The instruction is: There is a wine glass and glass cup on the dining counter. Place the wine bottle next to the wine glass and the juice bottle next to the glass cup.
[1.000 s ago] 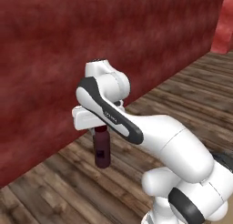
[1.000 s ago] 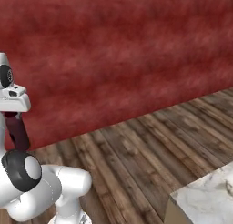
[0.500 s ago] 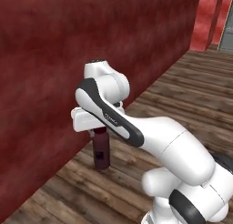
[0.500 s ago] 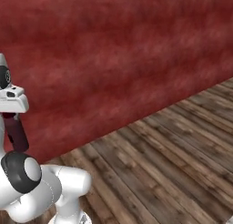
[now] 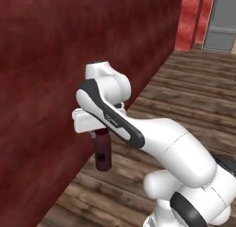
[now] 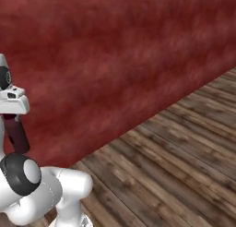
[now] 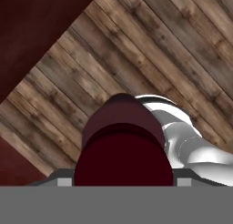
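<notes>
Left base view: gripper [image 5: 99,134] clasps stubby, smooth maroon juice bottle [image 5: 103,152].

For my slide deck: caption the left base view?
Gripper carrying the juice bottle above the wooden floor, beside a red wall.

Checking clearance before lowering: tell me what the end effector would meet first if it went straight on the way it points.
The end effector points downward, shut on the juice bottle. Straight on, the bottle's base would probably meet the wooden floor first. The red wall stands close alongside, though depth is unclear.
</notes>
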